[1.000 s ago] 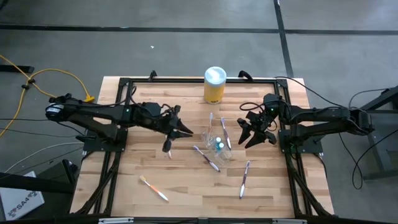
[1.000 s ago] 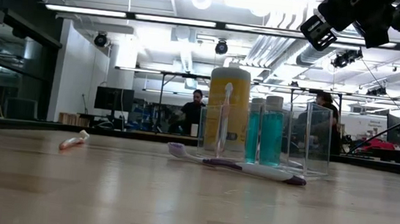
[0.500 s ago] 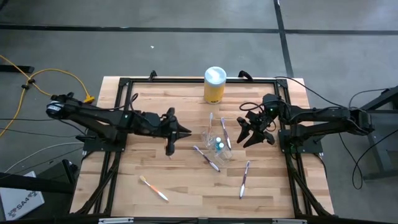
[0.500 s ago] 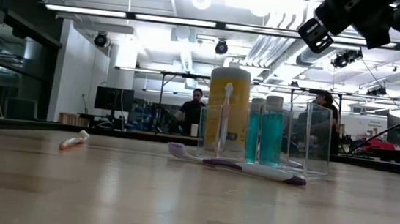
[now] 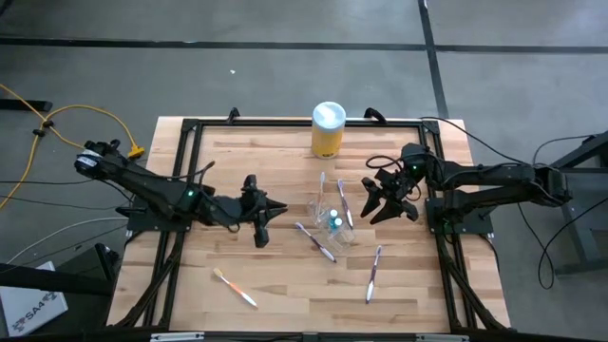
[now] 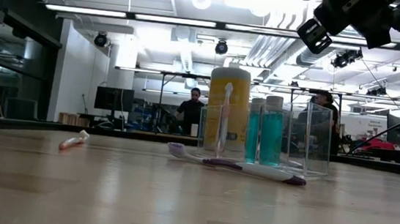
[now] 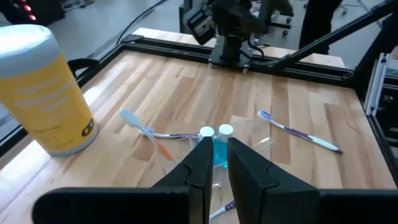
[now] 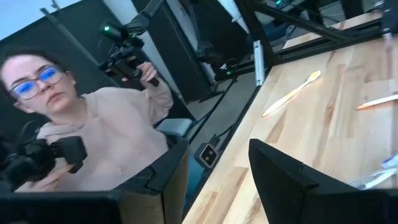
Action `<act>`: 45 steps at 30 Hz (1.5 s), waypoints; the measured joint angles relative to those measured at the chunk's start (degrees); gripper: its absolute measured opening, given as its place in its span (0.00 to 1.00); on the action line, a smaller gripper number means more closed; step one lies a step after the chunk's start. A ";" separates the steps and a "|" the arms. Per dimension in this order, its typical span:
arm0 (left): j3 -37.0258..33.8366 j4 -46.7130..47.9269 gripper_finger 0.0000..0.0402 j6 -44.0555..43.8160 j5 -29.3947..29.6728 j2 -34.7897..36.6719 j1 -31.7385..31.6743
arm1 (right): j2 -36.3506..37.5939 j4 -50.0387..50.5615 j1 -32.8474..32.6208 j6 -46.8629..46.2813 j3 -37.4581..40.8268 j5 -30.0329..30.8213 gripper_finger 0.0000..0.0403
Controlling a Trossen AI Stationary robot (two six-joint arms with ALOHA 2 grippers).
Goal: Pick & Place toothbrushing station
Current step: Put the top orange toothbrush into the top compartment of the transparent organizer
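Nearest the front edge of the wooden surface (image 5: pixel 285 285) there's an orange toothbrush (image 5: pixel 234 287) lying flat on the left side, and a purple toothbrush (image 5: pixel 372 273) on the right side, both well apart from either tool.

A bit further in, around the middle, sits the clear plastic cup (image 5: pixel 325 211) with a pink toothbrush (image 6: pixel 224 118) standing upright in it and two small blue bottles inside it too. Another purple-handled brush (image 5: pixel 315 240) lies flat in front of the cup, and in the low view it stretches across right at the cup's base.

The left tool (image 5: pixel 262 221) hangs above the surface just to the left of that cluster, not touching anything. Its fingers (image 7: pixel 202 168) are nearly together with only a thin gap, and nothing's in them; from the left wrist view the blue bottles line up straight ahead past the tips.

The right tool (image 5: pixel 385 201) hovers on the cup's right side, fingers (image 8: pixel 283 171) partly open, empty too.

At the far edge stands a yellow canister (image 5: pixel 328 130) with a white lid. A person (image 8: pixel 93 143) holding a dark controller stands off the surface.
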State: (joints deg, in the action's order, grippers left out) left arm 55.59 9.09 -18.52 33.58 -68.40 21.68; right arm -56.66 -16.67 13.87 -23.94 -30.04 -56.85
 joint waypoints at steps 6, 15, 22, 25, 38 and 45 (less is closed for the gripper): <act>0.00 -0.18 0.11 -4.27 6.76 -1.79 3.49 | 0.00 0.13 0.02 0.19 0.00 1.35 0.40; 0.00 -0.12 0.11 -17.50 8.59 -4.66 5.01 | 0.00 1.11 0.00 0.43 0.00 1.26 0.40; 0.00 1.13 0.11 -24.18 8.27 -7.61 5.08 | 0.00 4.89 0.00 3.03 0.00 1.24 0.40; 0.00 3.86 0.11 -28.16 9.11 -7.67 4.99 | 0.00 5.93 0.00 3.25 0.00 1.24 0.40; 0.02 32.46 0.11 -57.45 3.77 -8.22 1.75 | 0.00 6.98 0.00 6.29 0.00 0.82 0.40; 0.07 37.09 0.11 -65.30 -5.23 -11.73 -3.20 | 0.00 7.38 0.00 7.73 -0.01 0.79 0.40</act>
State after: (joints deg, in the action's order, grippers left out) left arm 55.66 46.18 -83.82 28.34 -80.13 18.48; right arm -56.66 -9.29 13.87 -16.21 -30.05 -56.06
